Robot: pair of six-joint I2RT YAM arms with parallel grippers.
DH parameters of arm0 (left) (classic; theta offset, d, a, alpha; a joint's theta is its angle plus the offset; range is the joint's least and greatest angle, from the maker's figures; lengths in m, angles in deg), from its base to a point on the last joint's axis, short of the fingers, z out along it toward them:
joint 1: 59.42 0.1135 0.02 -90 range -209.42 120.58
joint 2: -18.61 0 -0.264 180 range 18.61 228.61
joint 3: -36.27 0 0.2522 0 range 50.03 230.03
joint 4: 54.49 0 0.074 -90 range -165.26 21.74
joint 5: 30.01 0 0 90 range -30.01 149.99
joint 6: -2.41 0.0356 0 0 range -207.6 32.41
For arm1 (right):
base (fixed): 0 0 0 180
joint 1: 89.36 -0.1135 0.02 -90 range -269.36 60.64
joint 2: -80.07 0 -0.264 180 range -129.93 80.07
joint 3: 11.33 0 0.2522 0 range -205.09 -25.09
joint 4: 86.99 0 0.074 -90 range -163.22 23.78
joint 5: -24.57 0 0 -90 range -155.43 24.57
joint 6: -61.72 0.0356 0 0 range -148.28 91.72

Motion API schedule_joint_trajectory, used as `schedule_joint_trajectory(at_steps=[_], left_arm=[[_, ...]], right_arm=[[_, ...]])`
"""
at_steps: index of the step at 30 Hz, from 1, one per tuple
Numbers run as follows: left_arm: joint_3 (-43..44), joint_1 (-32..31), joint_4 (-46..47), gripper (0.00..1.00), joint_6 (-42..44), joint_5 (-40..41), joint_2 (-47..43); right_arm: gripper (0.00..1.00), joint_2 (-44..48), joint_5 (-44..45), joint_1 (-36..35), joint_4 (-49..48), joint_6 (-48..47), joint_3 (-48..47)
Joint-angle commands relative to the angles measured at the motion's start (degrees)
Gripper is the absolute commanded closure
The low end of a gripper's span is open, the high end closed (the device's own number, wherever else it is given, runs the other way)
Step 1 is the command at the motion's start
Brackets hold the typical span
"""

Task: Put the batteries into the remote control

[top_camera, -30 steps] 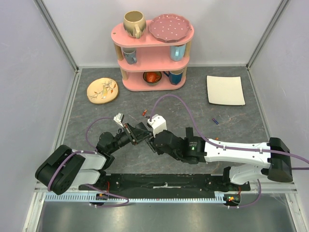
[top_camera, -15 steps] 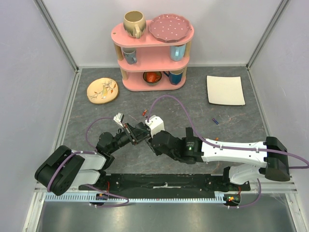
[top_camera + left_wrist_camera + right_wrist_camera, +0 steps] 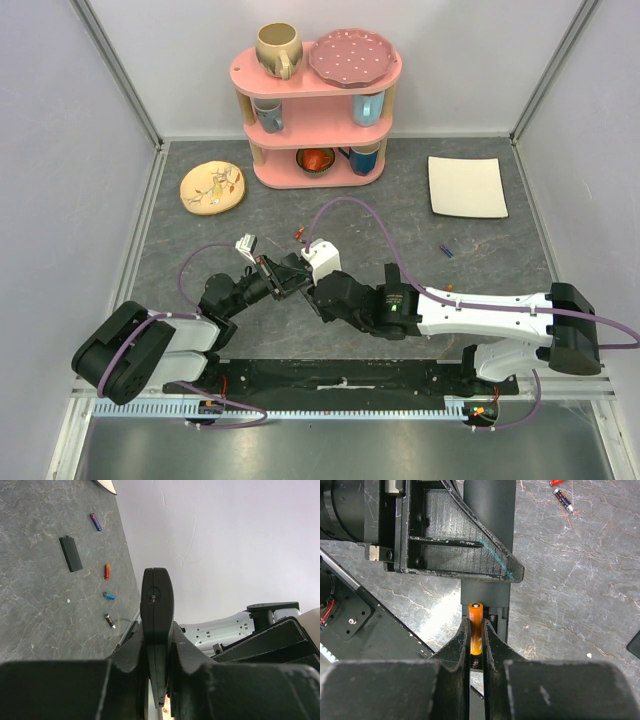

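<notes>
Step, by my read: seating a cell in the remote.

- Left pincer (image 3: 157, 655) is clamped narrow on the remote control (image 3: 156, 600), which it holds edge-on above the table (image 3: 40, 605). That is centre-left in the top view.
- Right pincer (image 3: 476, 641) is pinched nearly closed on one orange battery (image 3: 476, 620), bottom centre of the right wrist view.
- The battery lies lengthwise over the battery slot (image 3: 497, 615), with spring contacts visible beside it and below it.
- I can't tell whether the battery touches the slot floor or sits just above it.

Next move, as I judge it:
- Left holds rigid.
- Right pushes the cell endwise against a spring, then down flat into its bay.
- Open the jaws only once it's seated.
- Check polarity first.
- Risk: the cell pops out on release.

Counts:
- Remote: 1.
- Pincers: 2, both occupied.
- Held battery: 1.
- Loose batteries, upper left of the left wrist view: 4. These are a blue-purple one (image 3: 95, 522), an orange-red one (image 3: 107, 572), a blue one (image 3: 109, 596) and a dark one (image 3: 109, 620), all apart from each other.
- Loose, upper right of the right wrist view: a red one (image 3: 556, 482) beside a dark cell (image 3: 563, 500). I can't tell whether these repeat the four above.
- Flat black piece (image 3: 71, 553) lying among the loose ones: 1, probably the slot cover.
</notes>
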Motion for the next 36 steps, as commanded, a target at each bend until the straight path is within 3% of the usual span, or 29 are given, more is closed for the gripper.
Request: schedule_joint_trajectory(at_steps=[1,36], left_arm=[[1.50,-0.31,12.93,0.98,-0.67,-0.41,-0.66],[2.99,-0.13,11.70,0.98,0.83,-0.41,-2.60]], right_arm=[[1.00,0.01,-0.07,-0.99,-0.61,2.43,-0.17],[1.00,1.69,-2.79,-1.52,3.61,6.21,2.38]])
